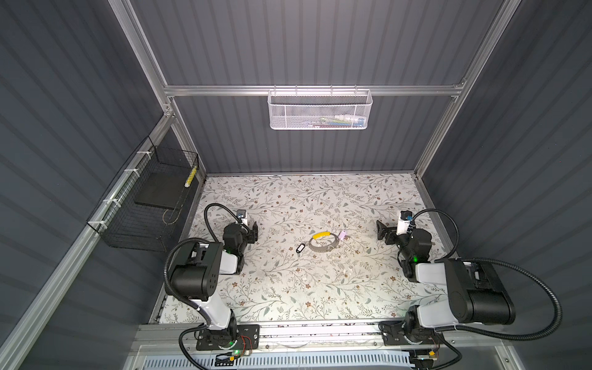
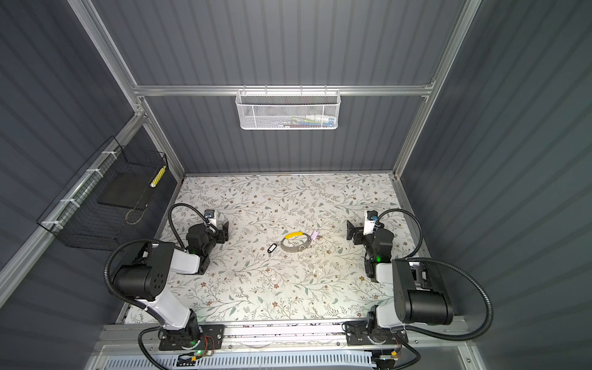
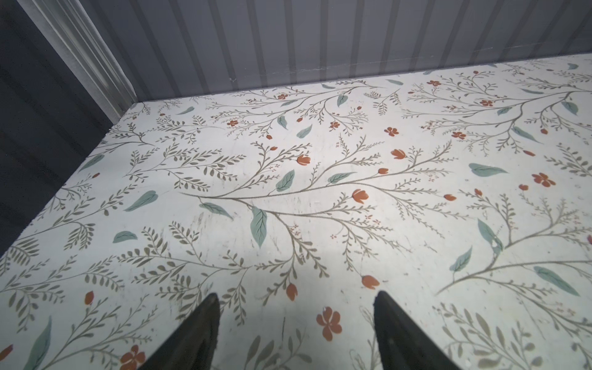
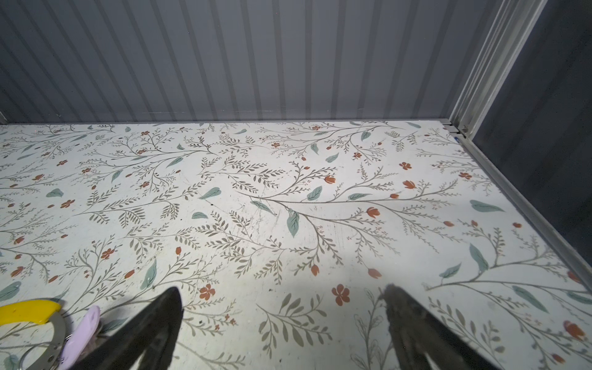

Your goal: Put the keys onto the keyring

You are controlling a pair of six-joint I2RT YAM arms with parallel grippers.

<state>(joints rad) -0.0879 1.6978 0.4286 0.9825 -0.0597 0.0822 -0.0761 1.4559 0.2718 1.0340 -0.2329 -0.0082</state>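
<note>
Though rail-hung, white basket [image 1: 288, 112] with oddments [image 1: 339, 121]

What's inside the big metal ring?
Mostly flowery table shows inside the keyring. The yellow tag covers its far rim, hiding that part. The lilac tag lies at its right edge.

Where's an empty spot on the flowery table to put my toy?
Bare table runs from the keyring back to the wall, and forward to the front rail. Crowded middle: lilac key and black tag beside the keyring, left gripper and right gripper flanking.
</note>
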